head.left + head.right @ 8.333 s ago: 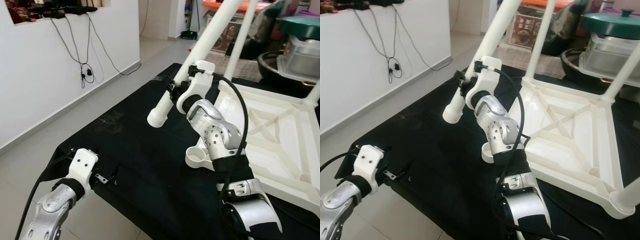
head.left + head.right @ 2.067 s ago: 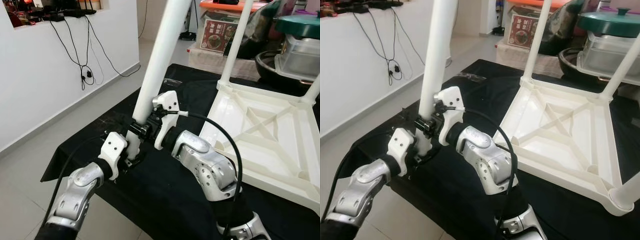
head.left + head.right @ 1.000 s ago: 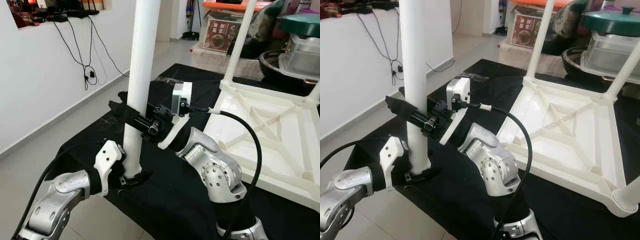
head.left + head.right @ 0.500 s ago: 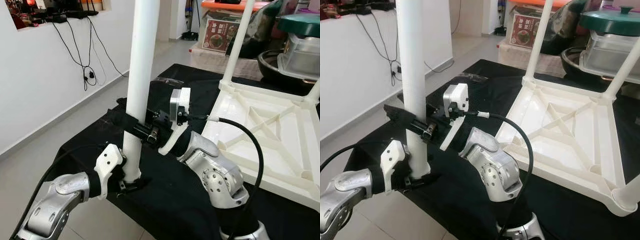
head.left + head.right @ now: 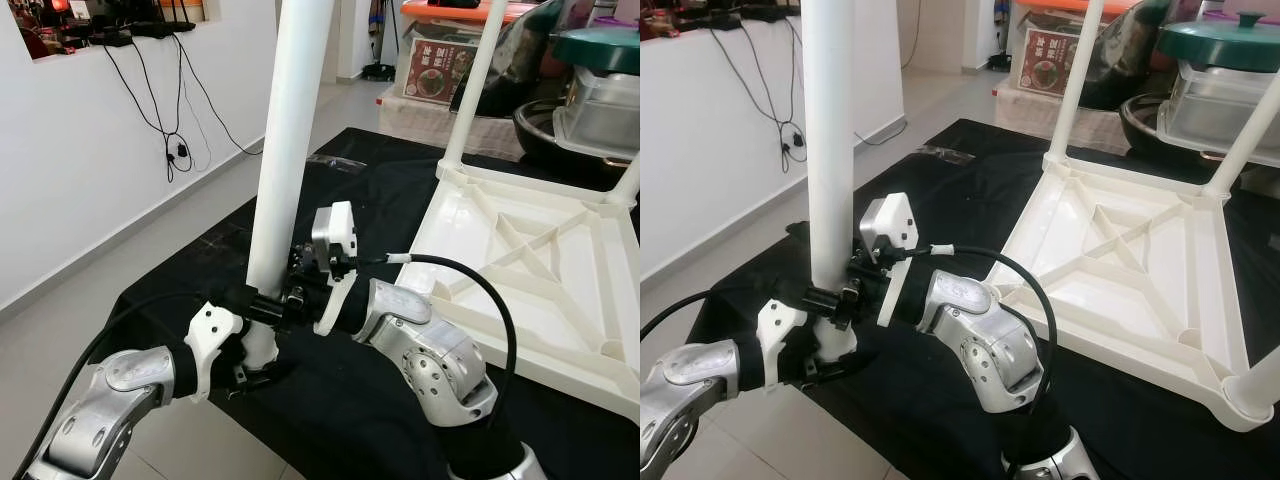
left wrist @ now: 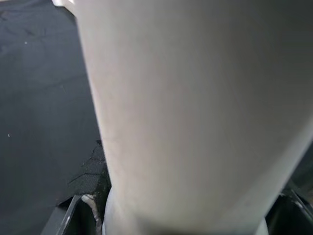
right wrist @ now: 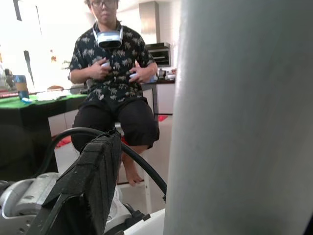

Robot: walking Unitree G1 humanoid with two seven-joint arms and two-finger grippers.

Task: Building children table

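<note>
While the right gripper has slid lower, clamped on the upright white plastic table leg, the left gripper grips its base on the black cloth; the right wrist view shows a seated person.

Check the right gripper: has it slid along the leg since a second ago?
Yes. The right gripper has slid down the white leg, now gripping just above the left gripper, nearer the black cloth.

A seated person; cables hang on the wall.
</note>
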